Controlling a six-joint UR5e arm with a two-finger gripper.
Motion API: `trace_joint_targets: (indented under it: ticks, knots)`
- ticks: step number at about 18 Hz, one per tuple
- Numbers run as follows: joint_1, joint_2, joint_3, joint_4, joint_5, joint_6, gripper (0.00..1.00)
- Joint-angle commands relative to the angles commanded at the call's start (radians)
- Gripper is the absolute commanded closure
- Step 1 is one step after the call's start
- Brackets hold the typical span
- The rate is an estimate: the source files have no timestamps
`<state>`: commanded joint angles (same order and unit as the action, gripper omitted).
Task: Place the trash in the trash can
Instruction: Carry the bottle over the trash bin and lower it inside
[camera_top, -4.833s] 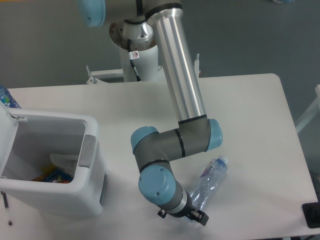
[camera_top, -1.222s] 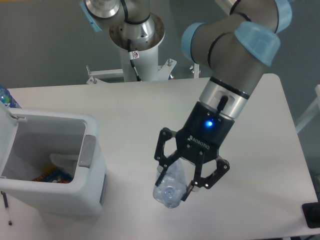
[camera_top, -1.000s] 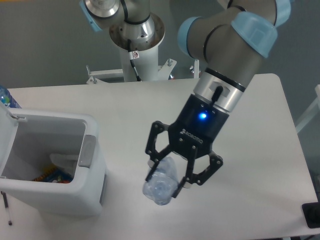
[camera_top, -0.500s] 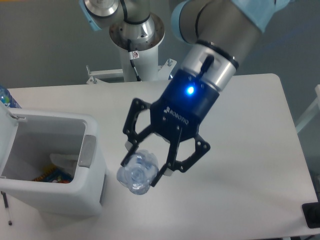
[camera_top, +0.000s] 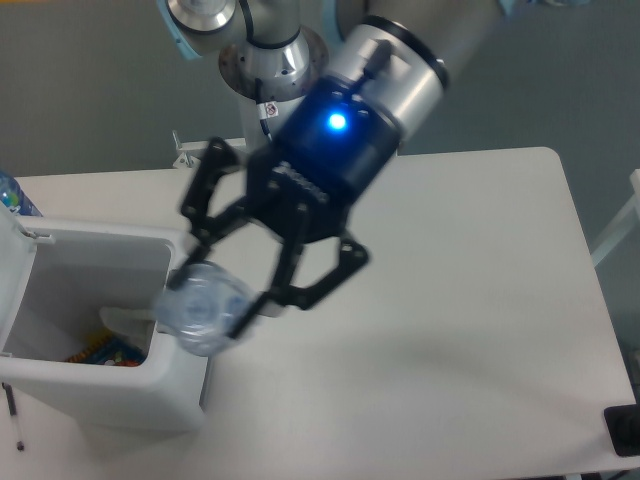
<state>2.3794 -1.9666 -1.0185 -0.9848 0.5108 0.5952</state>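
The claw (camera_top: 222, 300) is closed around the clear plastic bottle (camera_top: 203, 309), carrying it raised above the table (camera_top: 480, 300), apparently so it can clear the wall of the trash can (camera_top: 150, 395) and drop through the open top. The bottle sits between the fingertips at the claw's lower end, end-on to the camera and blurred, over the can's right rim beside the grey handle panel (camera_top: 172, 305). Some rubbish already lies inside the can, though the wrapper cannot be singled out.

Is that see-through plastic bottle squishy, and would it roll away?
The clear crinkled plastic bottle looks thin and empty, so probably light and squashy in the gripper. Being round, it would likely roll on the white table.
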Motion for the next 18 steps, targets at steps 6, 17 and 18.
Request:
trace_joint_targets:
  ticks: [6, 17, 18]
  knots:
    - [-0.057, 0.006, -0.028, 0.006, 0.011, -0.052, 0.55]
    - [-0.146, 0.014, -0.15, 0.058, 0.012, 0.035, 0.55]
    - [-0.146, 0.02, -0.162, 0.058, 0.012, 0.043, 0.55]
